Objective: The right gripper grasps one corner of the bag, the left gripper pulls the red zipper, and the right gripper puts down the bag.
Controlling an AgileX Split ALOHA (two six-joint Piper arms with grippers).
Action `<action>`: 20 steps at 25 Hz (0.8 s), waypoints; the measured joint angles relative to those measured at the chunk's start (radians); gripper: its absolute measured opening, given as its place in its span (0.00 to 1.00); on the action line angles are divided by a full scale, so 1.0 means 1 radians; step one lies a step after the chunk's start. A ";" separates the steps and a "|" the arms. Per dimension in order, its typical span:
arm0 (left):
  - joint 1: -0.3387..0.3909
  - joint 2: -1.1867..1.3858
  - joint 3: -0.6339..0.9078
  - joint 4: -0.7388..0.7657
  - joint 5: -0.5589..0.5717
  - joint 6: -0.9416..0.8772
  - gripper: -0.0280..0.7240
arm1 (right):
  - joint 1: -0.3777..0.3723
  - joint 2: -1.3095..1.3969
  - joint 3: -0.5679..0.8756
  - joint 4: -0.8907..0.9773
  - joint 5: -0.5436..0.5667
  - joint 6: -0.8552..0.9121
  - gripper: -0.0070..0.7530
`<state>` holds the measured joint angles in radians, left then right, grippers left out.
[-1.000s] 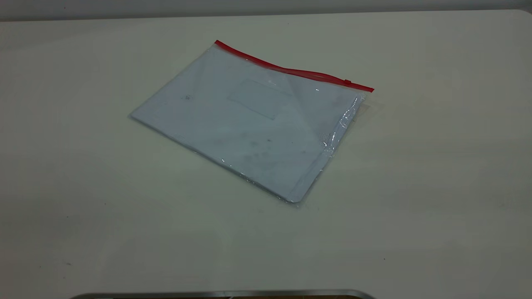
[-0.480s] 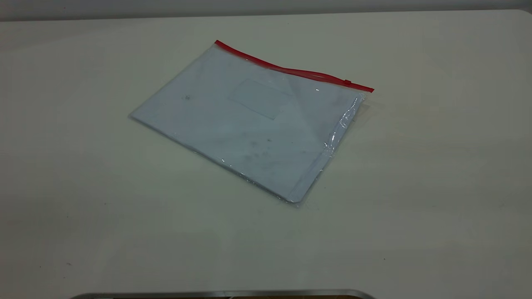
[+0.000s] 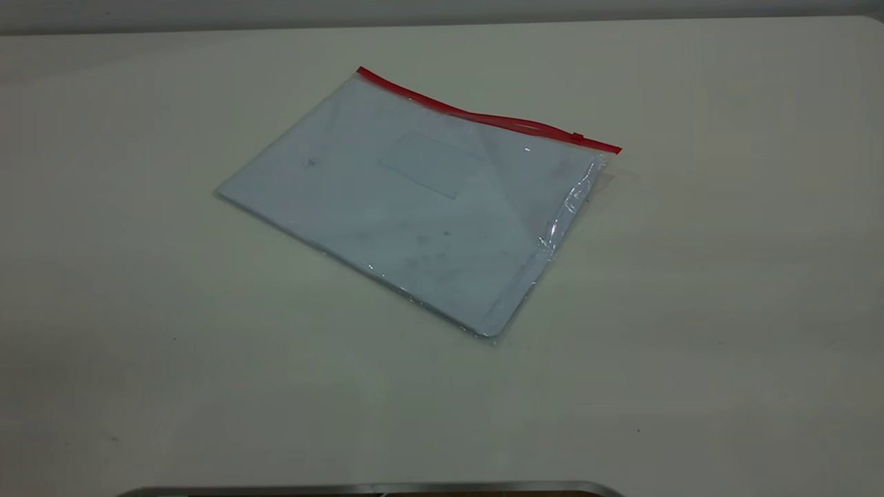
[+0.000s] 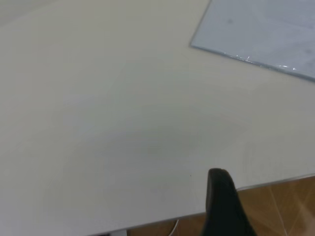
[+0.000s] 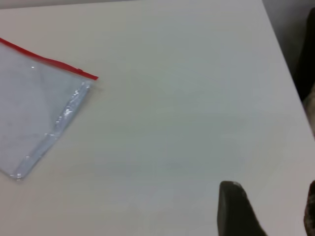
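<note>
Exterior view shows the bag [image 3: 414,207] lying flat and skewed on the table [image 3: 138,345], a little past its middle, white paper [image 3: 359,200] inside and a faint blank label pocket [image 3: 428,164] on top. No writing can be read. The red zipper [image 3: 483,117] runs along its far edge, slider tab [image 3: 577,136] near the corner of the bag [image 3: 615,148]. The tabletop is plain cream; a pale wall [image 3: 442,10] stands behind. The left gripper [image 4: 224,206] hangs over the near table edge, well apart from the bag; the right gripper [image 5: 270,209] likewise. Neither view lets me tell whether the fingers stand apart or together.
</note>
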<state>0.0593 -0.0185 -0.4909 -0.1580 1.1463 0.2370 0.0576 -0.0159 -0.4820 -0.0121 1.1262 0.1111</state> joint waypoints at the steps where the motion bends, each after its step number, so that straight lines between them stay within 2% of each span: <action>1: 0.000 0.000 0.000 0.000 -0.001 -0.001 0.72 | 0.000 0.000 0.000 0.033 -0.003 -0.005 0.51; 4: 0.000 0.000 -0.011 -0.002 -0.032 -0.002 0.71 | 0.000 0.029 -0.001 0.151 -0.053 -0.075 0.51; 9: 0.000 0.111 -0.065 -0.001 -0.199 -0.004 0.71 | 0.000 0.251 -0.001 0.328 -0.214 -0.248 0.59; 13: 0.000 0.338 -0.089 -0.035 -0.370 -0.004 0.71 | 0.000 0.509 -0.001 0.411 -0.365 -0.411 0.68; 17: 0.000 0.582 -0.115 -0.125 -0.519 0.021 0.71 | 0.000 0.768 -0.001 0.582 -0.527 -0.554 0.70; 20: 0.000 0.755 -0.155 -0.199 -0.591 0.107 0.71 | 0.000 0.972 -0.001 0.792 -0.620 -0.723 0.70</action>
<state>0.0593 0.7363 -0.6459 -0.3569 0.5551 0.3438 0.0576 0.9559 -0.4830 0.7801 0.5063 -0.6122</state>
